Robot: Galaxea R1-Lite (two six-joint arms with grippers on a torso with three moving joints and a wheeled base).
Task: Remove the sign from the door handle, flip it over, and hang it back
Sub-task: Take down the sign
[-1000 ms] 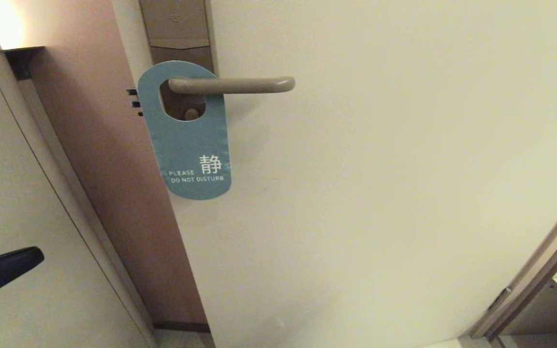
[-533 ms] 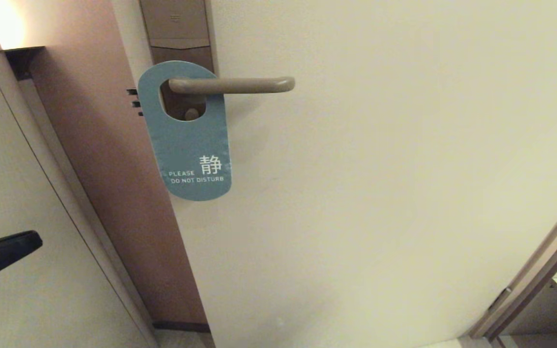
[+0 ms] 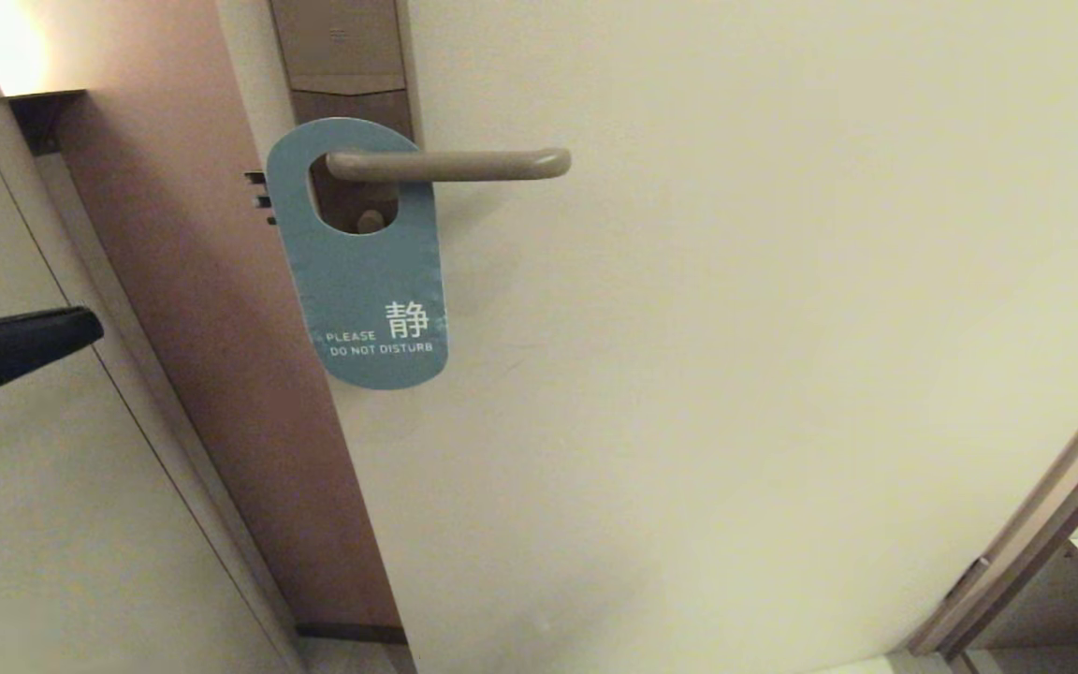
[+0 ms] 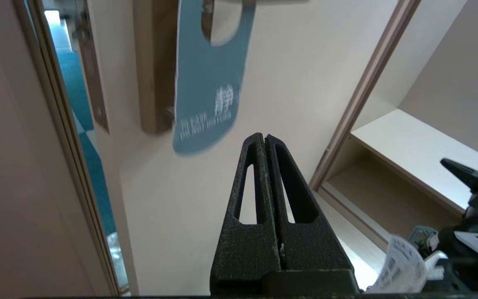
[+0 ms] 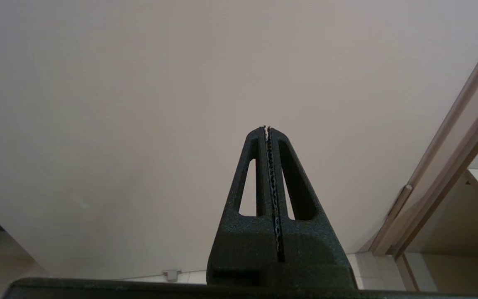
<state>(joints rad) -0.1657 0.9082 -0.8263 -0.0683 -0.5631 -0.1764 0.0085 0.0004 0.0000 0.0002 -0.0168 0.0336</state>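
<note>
Left gripper [image 4: 264, 137], fingers pressed together and empty, is off to the left of the blue sign [image 3: 366, 281], apparently without touching it, hanging on the door handle [image 3: 450, 165].

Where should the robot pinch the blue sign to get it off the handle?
Probably the sign's bare rounded bottom end, below the words. It hangs free there, while the oval hole on top is looped around the door handle. The left gripper, shut and off to the left, would open first, then pinch front and back.

Left wrist view: sign's [image 4: 206, 83] lettering is blurred.
</note>
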